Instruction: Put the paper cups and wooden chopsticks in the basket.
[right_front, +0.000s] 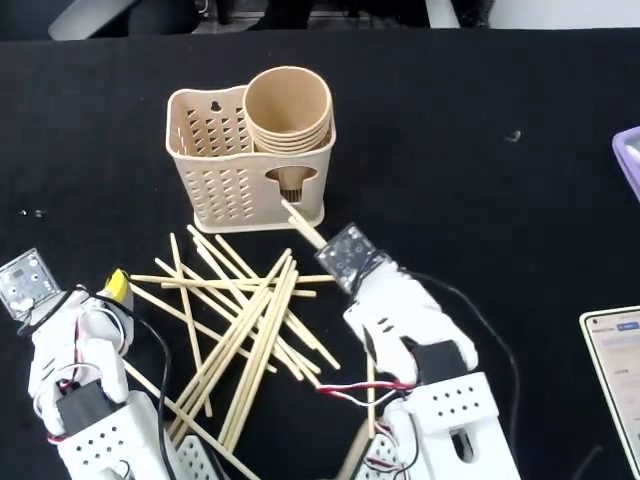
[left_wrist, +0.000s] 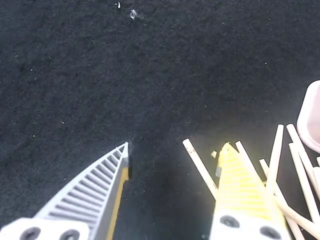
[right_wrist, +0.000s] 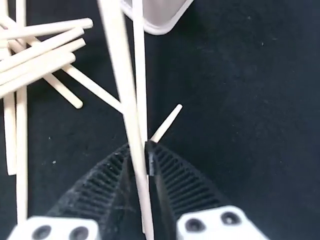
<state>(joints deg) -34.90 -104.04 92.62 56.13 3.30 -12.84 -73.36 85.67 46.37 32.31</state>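
Observation:
A beige slotted basket (right_front: 235, 185) stands at the back of the black table, and a stack of paper cups (right_front: 288, 105) sits in its right compartment. Several wooden chopsticks (right_front: 245, 325) lie crossed in a pile in front of it. My right gripper (right_wrist: 148, 146) is shut on two chopsticks (right_wrist: 120, 75) that point toward the basket's base (right_wrist: 157, 17); their far tips (right_front: 298, 220) nearly touch the basket front. My left gripper (left_wrist: 176, 145) hangs open over bare cloth at the pile's left edge, its yellow finger (left_wrist: 240, 185) over chopstick ends (left_wrist: 200, 167).
A purple object (right_front: 630, 155) sits at the table's right edge, and a flat white device (right_front: 615, 365) lies below it. Bare cloth stretches to the right of the basket and behind it. The right arm (right_front: 410, 330) stands beside the pile.

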